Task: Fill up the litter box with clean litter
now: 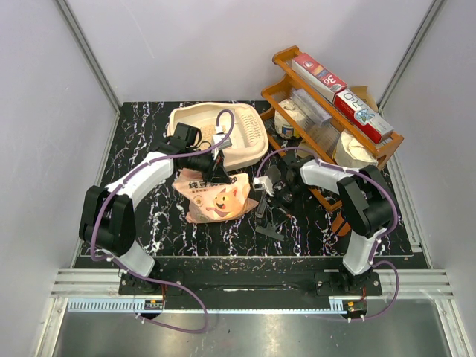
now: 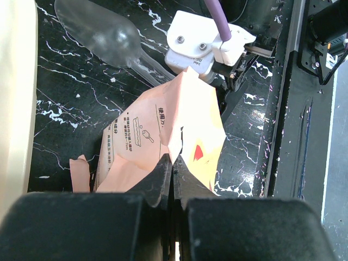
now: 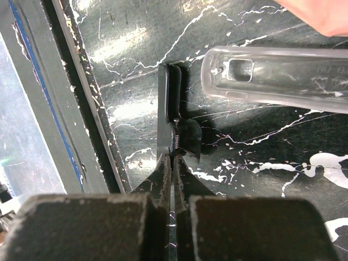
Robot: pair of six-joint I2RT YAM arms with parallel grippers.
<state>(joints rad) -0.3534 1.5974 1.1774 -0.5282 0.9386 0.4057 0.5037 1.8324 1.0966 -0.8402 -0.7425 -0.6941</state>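
Pink-orange bag (image 2: 196, 130) is being pinched at its top edge by the left fingers (image 2: 160, 179), the litter box (image 1: 195, 119) sitting just beyond toward the worktop's far edge. Right fingers (image 3: 165, 98) are pressing together empty beside the clear scoop (image 3: 272, 76).

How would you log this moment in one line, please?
left pincer: shut on pink-orange printed bag | right pincer: shut beside clear plastic scoop

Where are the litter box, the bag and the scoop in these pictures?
litter box (image 1: 249, 130), top view, on its slotted grille.
bag (image 2: 201, 125), left wrist view, on its orange side.
scoop (image 2: 106, 33), left wrist view, on its bowl.
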